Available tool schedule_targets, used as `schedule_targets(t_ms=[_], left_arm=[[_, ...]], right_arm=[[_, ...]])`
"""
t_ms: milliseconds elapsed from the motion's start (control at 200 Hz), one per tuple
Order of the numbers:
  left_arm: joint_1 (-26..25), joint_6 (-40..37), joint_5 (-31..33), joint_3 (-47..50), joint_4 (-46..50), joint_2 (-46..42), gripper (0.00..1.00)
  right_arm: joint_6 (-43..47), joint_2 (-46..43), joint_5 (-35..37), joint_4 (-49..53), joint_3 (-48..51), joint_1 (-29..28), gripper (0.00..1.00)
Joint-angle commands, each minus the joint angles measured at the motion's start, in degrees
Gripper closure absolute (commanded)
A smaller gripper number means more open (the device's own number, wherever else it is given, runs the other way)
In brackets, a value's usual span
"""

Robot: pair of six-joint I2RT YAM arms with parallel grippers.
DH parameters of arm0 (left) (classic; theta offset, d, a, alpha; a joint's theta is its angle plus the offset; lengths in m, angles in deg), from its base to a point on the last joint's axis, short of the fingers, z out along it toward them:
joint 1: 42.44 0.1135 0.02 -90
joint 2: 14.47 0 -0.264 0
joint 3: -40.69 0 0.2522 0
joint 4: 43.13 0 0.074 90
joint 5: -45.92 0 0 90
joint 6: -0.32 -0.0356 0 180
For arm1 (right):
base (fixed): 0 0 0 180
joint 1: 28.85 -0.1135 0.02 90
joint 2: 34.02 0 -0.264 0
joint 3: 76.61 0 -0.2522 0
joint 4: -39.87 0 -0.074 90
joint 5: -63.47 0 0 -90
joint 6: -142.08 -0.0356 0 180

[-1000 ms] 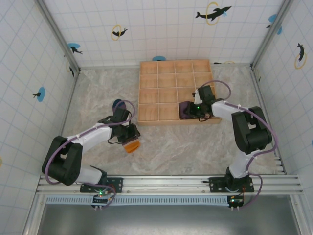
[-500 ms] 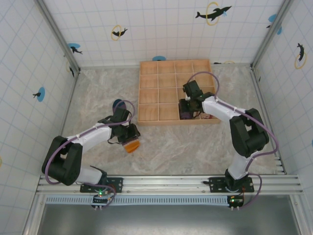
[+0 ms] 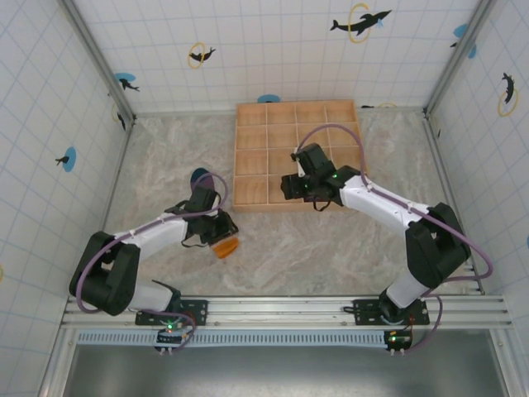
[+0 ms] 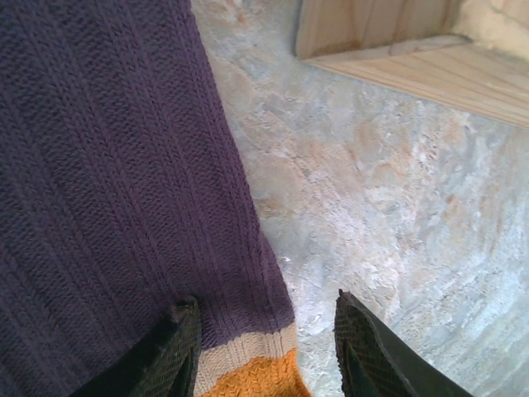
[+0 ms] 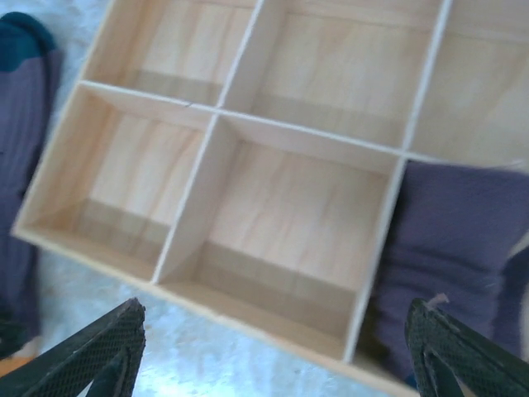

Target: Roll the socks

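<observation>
**Item 1: purple sock** [image 3: 225, 246]. Lies flat on the marble-patterned table [image 3: 314, 240], left of centre in the top view and mostly covered by the left arm. A dark teal toe [image 3: 198, 176] shows above the arm and an orange cuff shows below it. The left wrist view adds the ribbed purple knit across its left half, and a tan band above the orange cuff at the bottom edge. The right wrist view catches the teal toe and purple body at its far left edge, outside the tray.

**Item 2: second purple sock** [image 5: 450, 240]. Bundled in a compartment of the tray's near row, at the right of the right wrist view. A pale patch at its right edge is too blurred to identify.

**Item 3: wooden tray** [image 3: 240, 157]. A gridded tray at upper centre of the top view. The four compartments at left and centre of the right wrist view hold nothing. One corner appears at the top of the left wrist view.

**Item 4: left gripper** [image 4: 264, 347]. Fingers are partly spread and nothing is pinched. The left-hand finger [image 4: 178, 347] rests on the sock just above the tan band. The right-hand finger sits over bare table, so the sock's edge lies between them.

**Item 5: right gripper** [image 5: 277, 356]. Fingers are spread wide with nothing between them. It hangs over the tray's near row, at the lower centre of the tray in the top view.
</observation>
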Motion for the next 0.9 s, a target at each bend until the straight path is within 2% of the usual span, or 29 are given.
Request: schedule_targets(t_ms=[0,180,340,475,586,746,896], left_arm=[[-0.19,0.83,-2.38,4.02,1.05,0.66,0.54],[-3.18,2.75,-3.59,6.89,0.44,-1.9,0.54],[-4.6,4.64,-3.87,8.64,2.31,-6.08,0.54],[-4.58,4.64,0.98,5.27,10.31,-10.61,0.45],[-4.56,4.13,3.18,-0.09,17.41,-12.14,0.42],[-3.25,4.78,1.76,-3.95,22.93,-13.16,0.4],[0.04,5.0,1.57,-4.67,27.5,-13.9,0.4]], right_arm=[[-4.01,-0.3,-2.52,-2.12,3.42,-2.47,0.16],[-4.82,-0.66,-0.02,-5.3,6.83,-7.28,0.15],[-2.5,-2.69,-2.51,-8.89,11.33,-10.46,0.17],[1.62,-5.91,-3.79,-14.65,17.2,-13.86,0.2],[7.54,-9.01,-1.51,-20.67,22.89,-17.25,0.2],[19.57,-10.81,3.76,-27.41,27.48,-23.2,0.2],[33.23,-8.13,15.01,-33.65,28.93,-32.46,0.19]])
